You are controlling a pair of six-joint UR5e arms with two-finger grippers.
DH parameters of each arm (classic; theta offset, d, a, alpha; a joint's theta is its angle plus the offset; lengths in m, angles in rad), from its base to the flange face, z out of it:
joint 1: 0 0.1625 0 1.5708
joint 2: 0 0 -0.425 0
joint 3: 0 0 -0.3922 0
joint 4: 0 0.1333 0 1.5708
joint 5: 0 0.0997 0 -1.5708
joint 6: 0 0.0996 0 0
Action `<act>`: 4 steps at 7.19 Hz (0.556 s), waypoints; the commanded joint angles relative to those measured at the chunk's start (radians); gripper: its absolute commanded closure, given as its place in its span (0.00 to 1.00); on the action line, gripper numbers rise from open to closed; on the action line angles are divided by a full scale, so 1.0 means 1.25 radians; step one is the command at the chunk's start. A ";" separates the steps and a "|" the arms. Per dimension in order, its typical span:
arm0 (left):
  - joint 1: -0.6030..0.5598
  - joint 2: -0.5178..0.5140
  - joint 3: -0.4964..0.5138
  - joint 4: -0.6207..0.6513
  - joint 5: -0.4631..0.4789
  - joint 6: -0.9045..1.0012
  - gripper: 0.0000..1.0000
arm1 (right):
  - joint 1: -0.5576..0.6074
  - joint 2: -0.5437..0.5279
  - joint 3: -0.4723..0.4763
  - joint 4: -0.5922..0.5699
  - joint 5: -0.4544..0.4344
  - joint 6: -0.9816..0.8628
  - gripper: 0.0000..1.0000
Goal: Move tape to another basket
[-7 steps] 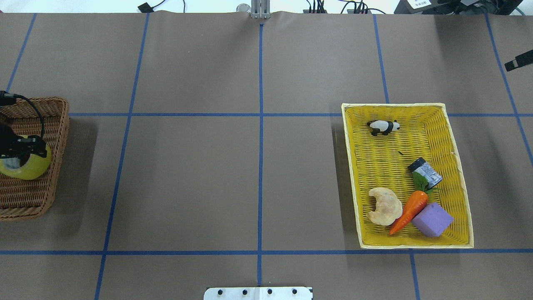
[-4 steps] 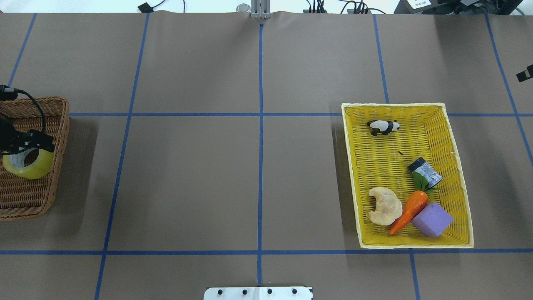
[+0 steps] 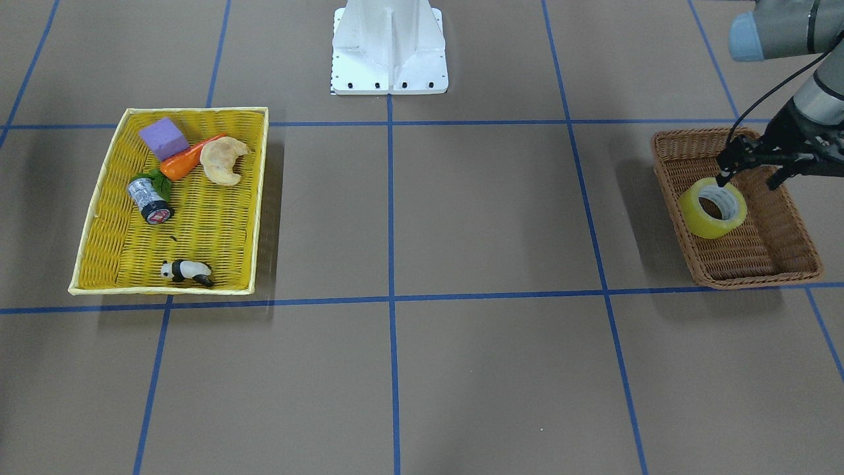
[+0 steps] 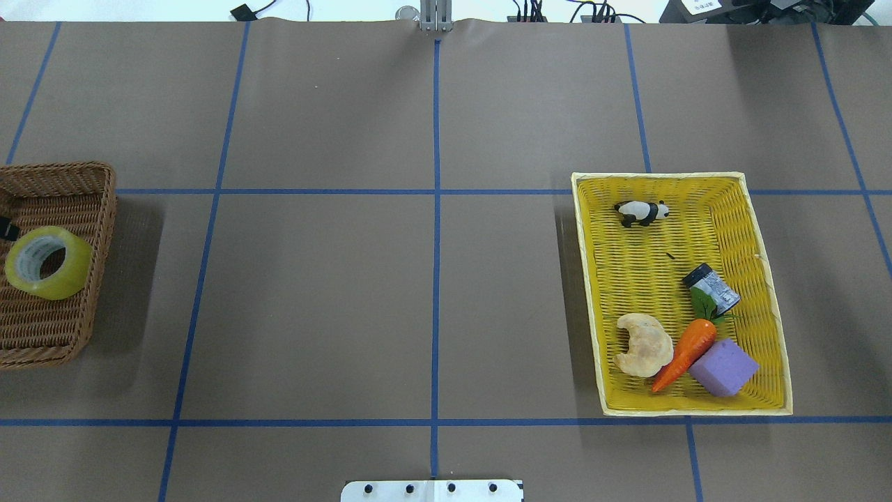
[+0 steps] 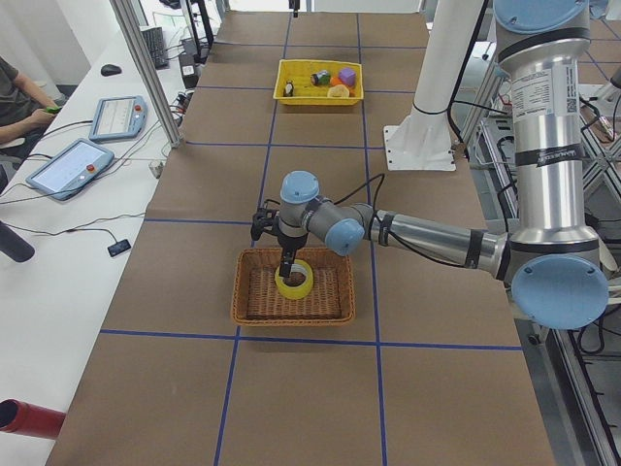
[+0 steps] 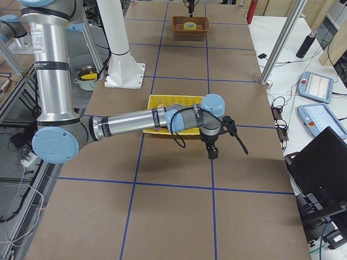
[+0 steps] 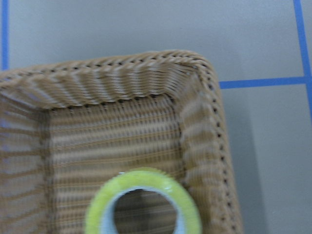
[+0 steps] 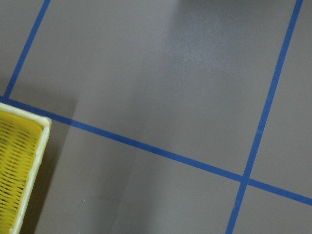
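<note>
Now lying inside basket (image 3: 758, 278): tape (image 3: 695, 212). Just above it, left gripper (image 3: 747, 181), fingers spread, holding nothing. Right gripper (image 6: 212, 154) low over table near yellow tray (image 3: 198, 109); open, holding nothing.

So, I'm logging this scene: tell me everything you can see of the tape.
The tape is a wide ring of translucent yellow film on a grey-white core. It lies hole up on the floor of the brown basket, with weave showing through the hole. The open left gripper hangs just above it; whether a fingertip touches its rim is unclear.
</note>
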 commanded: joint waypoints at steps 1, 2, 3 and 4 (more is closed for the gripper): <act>-0.064 0.006 0.006 0.108 -0.023 0.080 0.02 | 0.019 -0.006 0.064 -0.128 -0.017 -0.065 0.01; -0.118 -0.056 0.007 0.241 -0.039 0.177 0.02 | 0.018 -0.008 0.064 -0.129 -0.017 -0.067 0.01; -0.155 -0.063 0.008 0.306 -0.039 0.299 0.02 | 0.018 -0.008 0.064 -0.130 -0.017 -0.067 0.00; -0.165 -0.064 0.006 0.315 -0.042 0.307 0.02 | 0.018 -0.012 0.064 -0.130 -0.017 -0.067 0.00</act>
